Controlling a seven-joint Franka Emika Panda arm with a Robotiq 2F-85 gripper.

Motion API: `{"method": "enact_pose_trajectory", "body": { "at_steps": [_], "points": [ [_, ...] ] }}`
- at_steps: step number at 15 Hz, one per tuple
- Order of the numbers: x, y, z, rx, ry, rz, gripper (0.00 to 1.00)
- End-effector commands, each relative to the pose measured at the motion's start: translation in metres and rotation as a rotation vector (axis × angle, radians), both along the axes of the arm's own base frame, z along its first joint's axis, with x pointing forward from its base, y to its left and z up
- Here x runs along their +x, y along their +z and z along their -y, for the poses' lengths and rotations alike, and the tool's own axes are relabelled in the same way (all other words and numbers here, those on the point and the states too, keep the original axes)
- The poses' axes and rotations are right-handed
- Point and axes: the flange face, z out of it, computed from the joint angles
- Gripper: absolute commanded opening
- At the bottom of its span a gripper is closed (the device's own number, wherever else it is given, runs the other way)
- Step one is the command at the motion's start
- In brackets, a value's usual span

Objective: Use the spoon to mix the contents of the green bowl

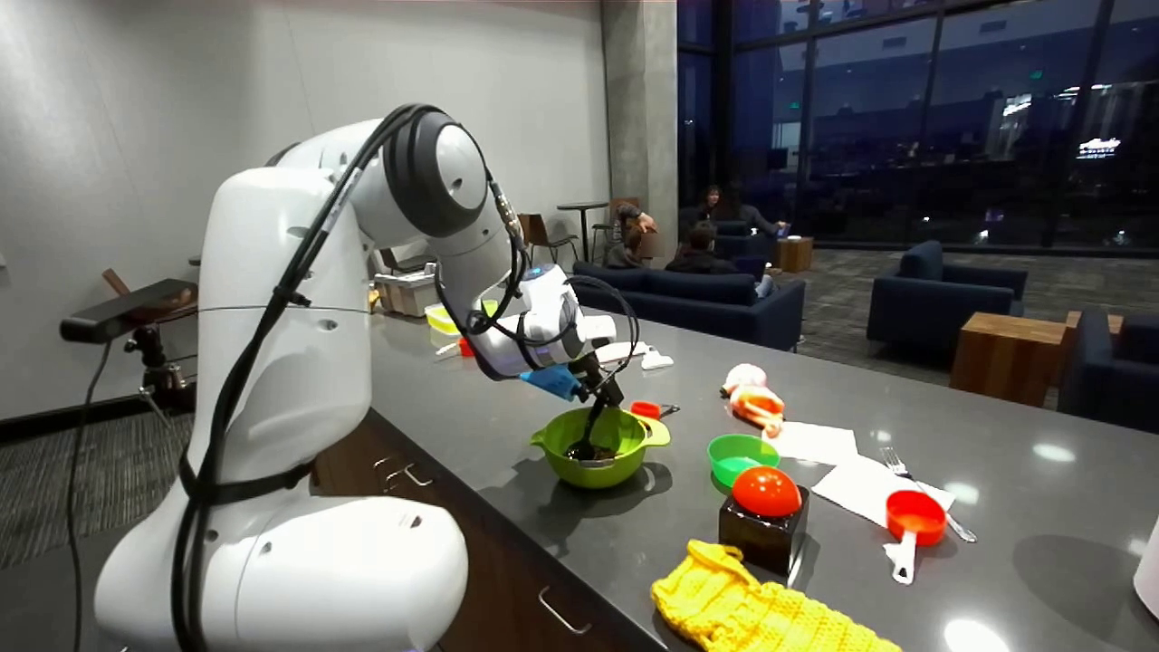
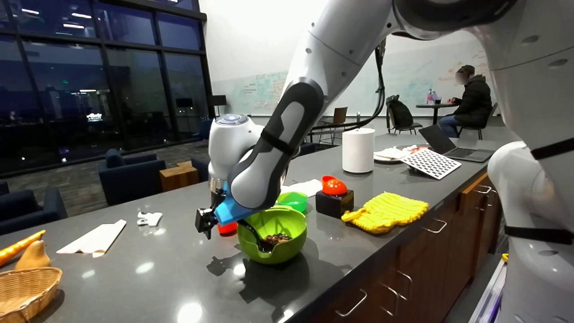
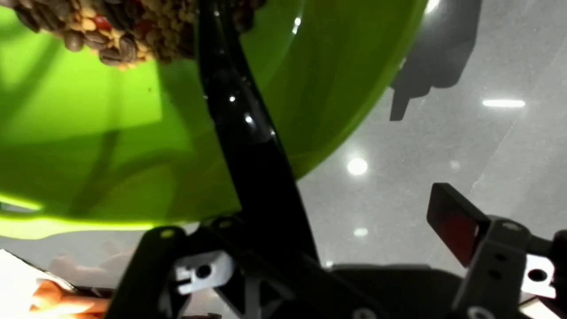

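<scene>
Green bowl (image 1: 593, 475) upright on the grey worktop (image 2: 148, 287), close to the edge above brown cabinets (image 2: 430, 269); handle and pouring notch on its rim. Inside, seen best from the wrist, a mix (image 3: 133, 26) of dark brown beans, pale yellowish grains and a few red bits, covering only part of the base. Black spoon (image 3: 248, 133) stands tilted in the bowl, lower end down at the mix, shaft rising over the rim to the hand (image 3: 334, 212). Hand just above the rim, fingers (image 3: 456, 230) spread wide, worktop visible through the gap; spoon's upper end lies along one finger, well clear of the other. Whether it touches the nearer one, cannot tell. In an exterior view the shaft's top runs out of sight by a blue piece (image 2: 233, 211) at the wrist. Red cup (image 1: 645, 410) just beside the bowl; small green dish (image 1: 729, 466) near; orange-red dome (image 1: 766, 492) on a black box (image 1: 751, 541); yellow knitted cloth (image 2: 385, 213) by the worktop's edge. Further off: white-handled red scoop (image 1: 914, 518), fork (image 1: 896, 465) near it. Well apart: paper roll (image 2: 358, 152), laptop (image 2: 471, 153), wicker basket (image 2: 27, 287).
</scene>
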Motion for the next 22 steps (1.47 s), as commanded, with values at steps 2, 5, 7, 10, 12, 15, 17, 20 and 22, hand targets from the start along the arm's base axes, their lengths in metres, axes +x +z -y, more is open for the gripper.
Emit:
{"method": "enact_pose_trajectory", "body": {
  "at_steps": [2, 5, 7, 10, 12, 15, 17, 20, 22],
  "points": [
    [0.0, 0.011, 0.001, -0.019, 0.056, -0.058, 1.0],
    [0.006, 0.008, 0.003, -0.021, 0.099, -0.086, 1.0],
    [0.011, 0.007, 0.006, -0.024, 0.134, -0.106, 1.0],
    [0.02, 0.008, 0.013, -0.024, 0.184, -0.135, 1.0],
    [0.027, 0.01, 0.018, -0.023, 0.211, -0.149, 1.0],
    [0.037, 0.012, 0.022, -0.024, 0.248, -0.167, 1.0],
    [0.041, 0.013, 0.023, -0.024, 0.266, -0.177, 1.0],
    [0.046, 0.012, 0.023, -0.031, 0.29, -0.198, 0.73],
    [0.048, 0.013, 0.022, -0.034, 0.3, -0.21, 0.61]
  ]
}}
